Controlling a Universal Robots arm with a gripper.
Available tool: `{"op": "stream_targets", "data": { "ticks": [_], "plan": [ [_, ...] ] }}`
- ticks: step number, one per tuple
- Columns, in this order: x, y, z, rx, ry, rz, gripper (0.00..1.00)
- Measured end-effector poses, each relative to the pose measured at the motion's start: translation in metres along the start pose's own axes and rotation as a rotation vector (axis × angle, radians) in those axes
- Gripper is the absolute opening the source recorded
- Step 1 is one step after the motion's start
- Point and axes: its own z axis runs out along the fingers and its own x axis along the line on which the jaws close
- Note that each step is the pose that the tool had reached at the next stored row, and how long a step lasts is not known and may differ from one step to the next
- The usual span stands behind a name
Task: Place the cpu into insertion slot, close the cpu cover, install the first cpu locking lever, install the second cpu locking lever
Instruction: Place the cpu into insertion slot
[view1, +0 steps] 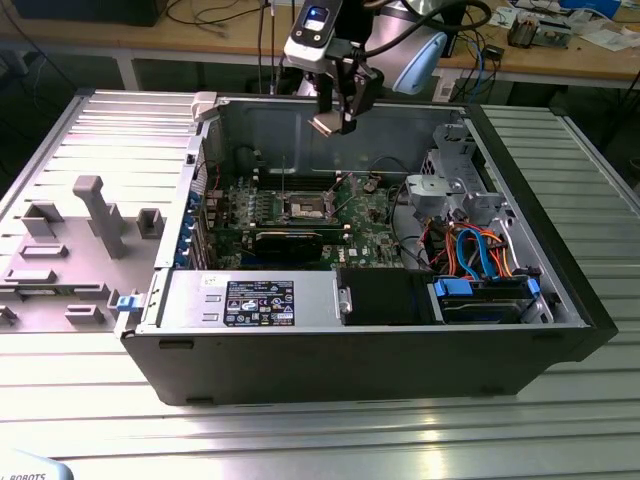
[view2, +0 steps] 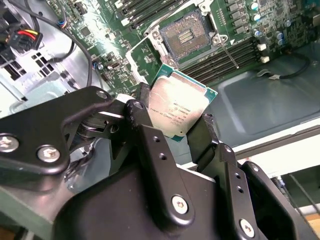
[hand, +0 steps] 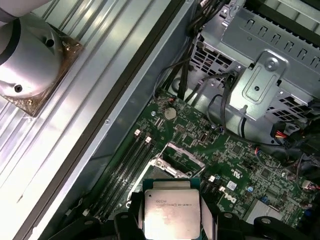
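Aloft, the black gripper (view2: 175, 122) pinches the flat, square cpu (view2: 180, 100) by its edges, dull silver top showing, above the metal-rimmed insertion slot (view2: 186, 34) in the green motherboard (view2: 137, 50).

The arm (view1: 425, 45) comes in from above the hand, its pale link slanting down to a dark wrist. The hand (view1: 335, 118) hangs in the air, pointing downward. In the second wrist view its two black fingers (view2: 150, 145) are closed from opposite sides on the edges of the cpu (view2: 179, 102), which sits tilted between the tips with its metal face showing. In the first wrist view a round silver arm joint (hand: 30, 60) shows well apart from the hand.
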Motion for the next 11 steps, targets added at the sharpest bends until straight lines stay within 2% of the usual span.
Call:
{"op": "stream_targets", "data": {
  "ticks": [11],
  "plan": [
    [0.0,0.0,0.0,-0.0001,-0.0004,0.004,0.54]
  ]
}}
